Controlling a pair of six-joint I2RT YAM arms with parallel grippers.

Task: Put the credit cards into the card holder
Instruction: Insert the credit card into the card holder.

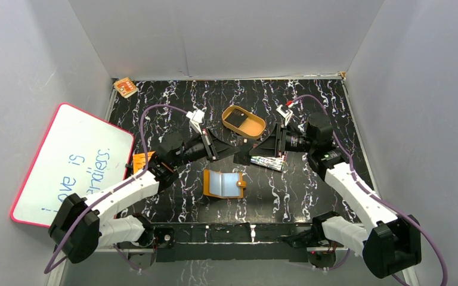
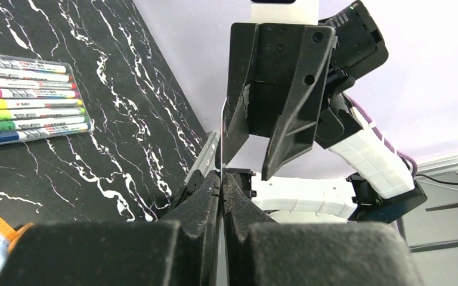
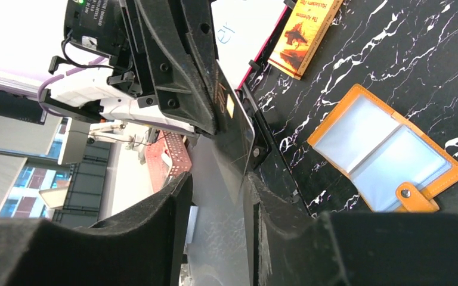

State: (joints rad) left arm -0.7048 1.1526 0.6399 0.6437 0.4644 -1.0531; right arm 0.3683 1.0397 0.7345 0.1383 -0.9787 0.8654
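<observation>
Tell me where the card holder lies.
In the top view the card holder lies open on the table, left of and nearer than the marker pack, in front of the tan tray.

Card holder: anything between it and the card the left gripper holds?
Nothing visible. The card holder lies open and uncovered on the table. The card, pinched in the left gripper, sits between the right gripper's open fingers, which should probably clear first.

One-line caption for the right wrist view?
Left gripper shut on a credit card between the fingers of the open right gripper; card holder lies open on the table.
</observation>
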